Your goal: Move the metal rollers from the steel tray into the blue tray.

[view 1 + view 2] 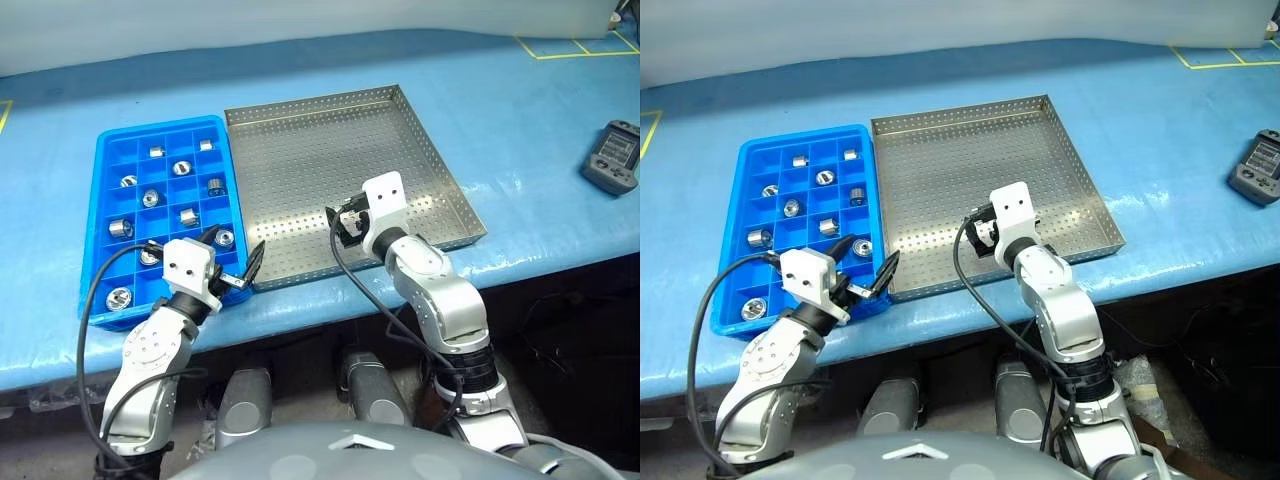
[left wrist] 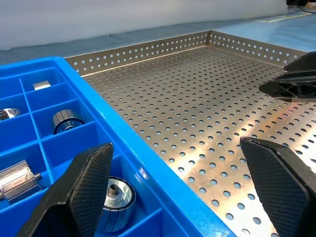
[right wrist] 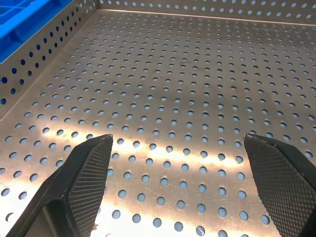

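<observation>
Now the rollers [image 1: 150,198] (small, stiff, slick metal, best pinched across the barrel) all sit in the blue tray [image 1: 104,180], the steel tray [image 1: 300,115] bare, both grippers [image 1: 232,266] [image 1: 343,226] wide open, empty.

Blue-covered table [image 1: 520,110], yellow tape lines [image 1: 575,45]

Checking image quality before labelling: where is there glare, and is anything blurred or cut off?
Right wrist view: bright glare streaks on the steel tray floor between the open right gripper. Left wrist view: a warm reflection near the open left gripper, whose finger bases are cropped. Left eye view: metal rollers in the blue tray are sharp.
</observation>
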{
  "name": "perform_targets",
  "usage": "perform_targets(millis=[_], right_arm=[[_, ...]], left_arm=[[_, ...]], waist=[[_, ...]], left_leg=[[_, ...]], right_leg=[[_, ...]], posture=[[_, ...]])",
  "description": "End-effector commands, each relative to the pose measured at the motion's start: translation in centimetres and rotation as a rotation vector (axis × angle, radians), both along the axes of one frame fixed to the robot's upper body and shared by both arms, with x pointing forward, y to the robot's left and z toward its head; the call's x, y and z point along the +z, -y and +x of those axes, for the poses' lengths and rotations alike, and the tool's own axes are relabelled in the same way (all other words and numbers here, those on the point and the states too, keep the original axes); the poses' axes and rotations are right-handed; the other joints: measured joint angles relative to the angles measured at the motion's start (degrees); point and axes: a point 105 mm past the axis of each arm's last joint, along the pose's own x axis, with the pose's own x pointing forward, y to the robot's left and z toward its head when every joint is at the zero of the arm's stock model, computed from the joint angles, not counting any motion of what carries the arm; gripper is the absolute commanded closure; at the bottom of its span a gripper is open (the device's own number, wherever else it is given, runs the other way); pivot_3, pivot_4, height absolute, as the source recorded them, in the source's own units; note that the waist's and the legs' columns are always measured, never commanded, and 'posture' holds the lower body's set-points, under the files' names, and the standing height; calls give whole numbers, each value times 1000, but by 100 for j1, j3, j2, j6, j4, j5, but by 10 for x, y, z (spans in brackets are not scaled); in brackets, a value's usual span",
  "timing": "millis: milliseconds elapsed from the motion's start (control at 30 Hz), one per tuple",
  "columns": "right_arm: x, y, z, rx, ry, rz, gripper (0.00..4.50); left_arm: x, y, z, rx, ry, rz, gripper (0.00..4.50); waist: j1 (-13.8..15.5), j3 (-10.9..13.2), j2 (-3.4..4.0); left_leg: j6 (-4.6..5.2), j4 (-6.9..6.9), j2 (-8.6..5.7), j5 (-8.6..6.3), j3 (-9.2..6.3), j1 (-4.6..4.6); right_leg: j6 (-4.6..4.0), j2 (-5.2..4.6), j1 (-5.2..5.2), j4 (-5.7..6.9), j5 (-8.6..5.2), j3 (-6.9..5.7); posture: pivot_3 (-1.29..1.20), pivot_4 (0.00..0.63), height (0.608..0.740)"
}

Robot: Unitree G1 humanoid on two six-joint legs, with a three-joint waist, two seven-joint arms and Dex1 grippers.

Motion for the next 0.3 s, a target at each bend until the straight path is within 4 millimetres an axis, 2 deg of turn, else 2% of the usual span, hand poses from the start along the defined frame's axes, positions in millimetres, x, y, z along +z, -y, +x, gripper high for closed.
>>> perform_targets(millis=[33,300], right_arm=[[12,-5,-5,47,48,-5,41],[6,-11,-12,105,31,-25,41]], left_arm=[[7,-6,3,35,38,15,0],[6,-8,8,79,41,31,0]], waist=[[-2,0,0],[-1,0,-1]], left_leg=[[0,0,0,0,0,0],[0,1,0,0,1,1]], right_leg=[[0,0,0,0,0,0],[0,0,1,0,0,1]], posture=[[73,150,740],[69,150,740]])
